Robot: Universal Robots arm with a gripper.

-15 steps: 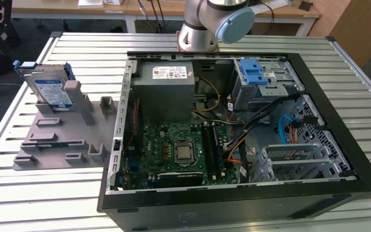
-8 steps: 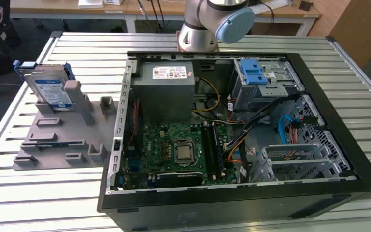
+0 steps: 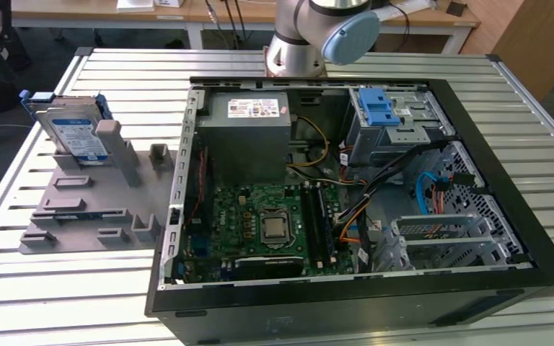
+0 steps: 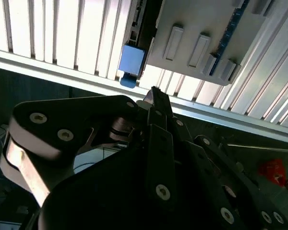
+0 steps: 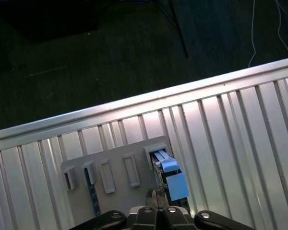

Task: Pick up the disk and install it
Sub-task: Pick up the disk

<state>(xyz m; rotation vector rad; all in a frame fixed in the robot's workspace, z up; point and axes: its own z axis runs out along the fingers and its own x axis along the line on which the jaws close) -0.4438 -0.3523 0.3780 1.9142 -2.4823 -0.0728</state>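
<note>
The disk (image 3: 77,133), silver with a white-and-blue label and a blue bracket, stands upright in the grey stand (image 3: 84,209) on the exterior view's left, outside the computer case. In the first wrist view I look down on the disk's blue bracket (image 5: 174,183) at one end of the stand (image 5: 116,176). My gripper (image 5: 154,195) hangs above it with its black fingertips together and nothing between them. The second wrist view has the same gripper (image 4: 155,94) with the blue bracket (image 4: 132,63) and the stand (image 4: 197,40) beyond its tips.
An open black computer case (image 3: 508,216) lies in the middle of the slatted metal table (image 3: 46,303), with a motherboard (image 3: 257,223), a grey power supply (image 3: 248,137) and a drive bay with a blue caddy (image 3: 383,109). The arm's base (image 3: 301,43) stands behind the case.
</note>
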